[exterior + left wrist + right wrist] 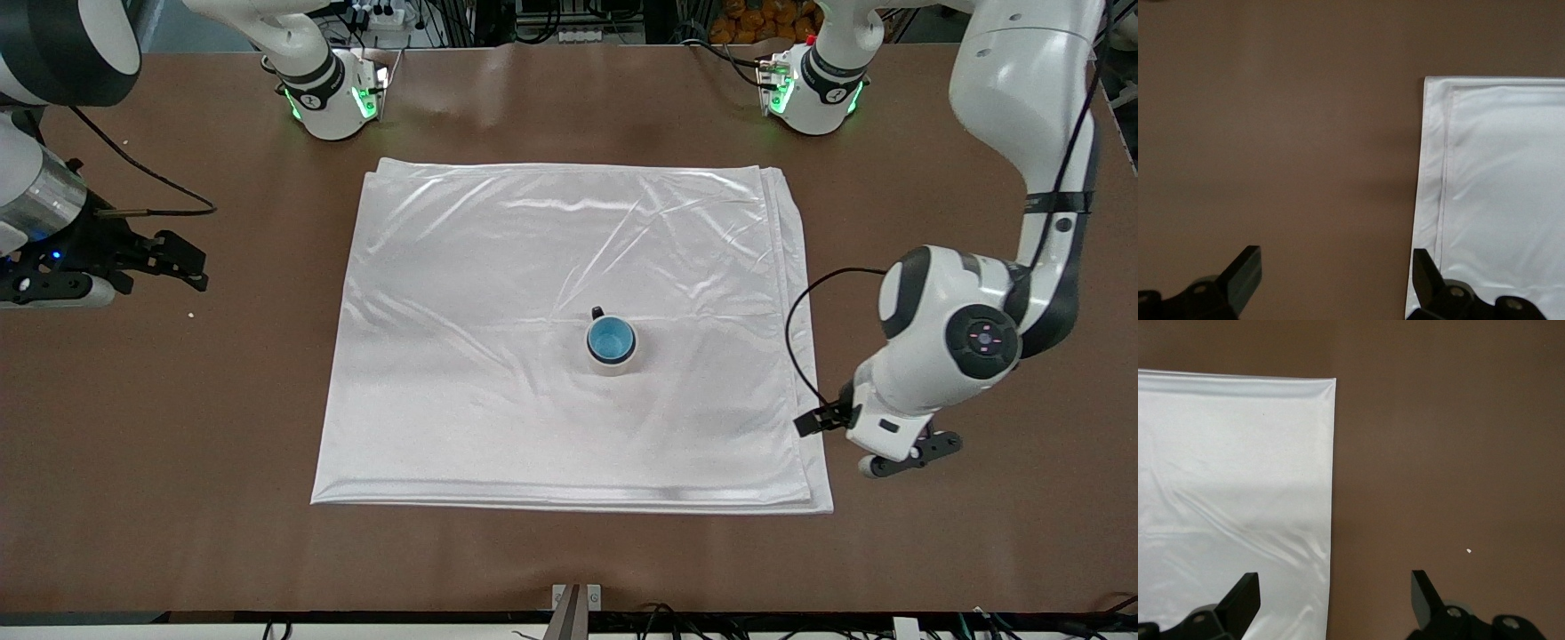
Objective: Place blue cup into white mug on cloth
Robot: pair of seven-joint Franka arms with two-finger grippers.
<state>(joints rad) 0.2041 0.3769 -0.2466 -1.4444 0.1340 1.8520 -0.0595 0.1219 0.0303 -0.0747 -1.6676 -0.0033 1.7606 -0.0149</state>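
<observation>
The blue cup (611,339) sits upright inside the white mug (613,366), whose black handle points toward the robots' bases. The mug stands on the white cloth (498,267), a little toward the left arm's end of it. My left gripper (907,455) is open and empty over the table just off the cloth's corner nearest the front camera; its wrist view (1336,267) shows the cloth's edge (1511,187). My right gripper (187,262) is open and empty over the bare table beside the cloth; its wrist view (1335,590) shows the cloth's corner (1231,473).
The brown table (178,427) surrounds the cloth. A small white crumb (190,315) lies near the right gripper and shows in the right wrist view (1468,551). The arm bases (333,98) (813,89) stand along the table's top edge. A metal bracket (576,597) sits at the front edge.
</observation>
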